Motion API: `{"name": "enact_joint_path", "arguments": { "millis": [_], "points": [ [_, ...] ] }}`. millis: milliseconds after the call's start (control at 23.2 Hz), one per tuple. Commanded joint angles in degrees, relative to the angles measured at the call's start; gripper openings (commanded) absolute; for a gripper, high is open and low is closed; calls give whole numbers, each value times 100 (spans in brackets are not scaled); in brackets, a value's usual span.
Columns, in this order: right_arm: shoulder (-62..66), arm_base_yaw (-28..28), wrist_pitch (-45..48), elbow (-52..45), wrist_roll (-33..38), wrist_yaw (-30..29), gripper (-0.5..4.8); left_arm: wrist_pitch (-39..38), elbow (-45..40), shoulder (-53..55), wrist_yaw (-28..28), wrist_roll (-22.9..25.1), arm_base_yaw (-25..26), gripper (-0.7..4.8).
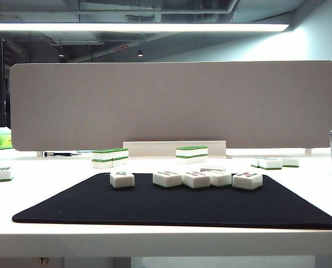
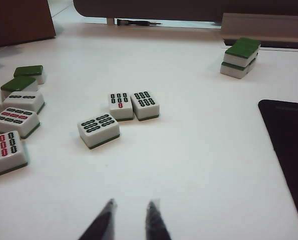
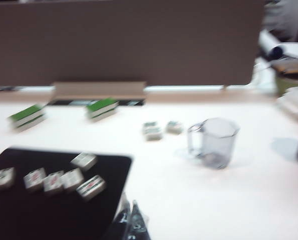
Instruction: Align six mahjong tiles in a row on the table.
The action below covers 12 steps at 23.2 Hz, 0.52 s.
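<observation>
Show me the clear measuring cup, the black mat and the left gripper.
clear measuring cup [image 3: 216,142], right wrist view, its front wall.
black mat [image 1: 154,209], exterior view, bare front part.
left gripper [image 2: 130,216], left wrist view, midway between fingertips.

The white table [image 1: 43,167] carries a black mat [image 1: 177,209], scattered tiles [image 2: 121,105] and a clear cup [image 3: 216,142].

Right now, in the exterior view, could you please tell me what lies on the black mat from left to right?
A lone face-up tile → a gap → tile → tile → tile → tile, on the black mat.
</observation>
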Motion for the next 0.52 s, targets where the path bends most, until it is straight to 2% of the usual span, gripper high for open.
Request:
{"name": "enact_joint_path", "arguments": {
  "millis": [43, 259, 432, 518],
  "points": [
    [-68, 2, -678, 308, -11, -538, -1, -76, -2, 2, 42, -20, 0, 79],
    [-66, 2, -1362, 647, -9, -1292, -1, -68, -2, 2, 70, -22, 0, 79],
    [-66, 0, -1891, 791, -9, -2002, -1, -61, 11, 2, 382, -48, 0, 79],
    [-66, -2, -2065, 791, -11, -2208, -1, -61, 20, 2, 623, -308, 0, 79]
  ]
}}
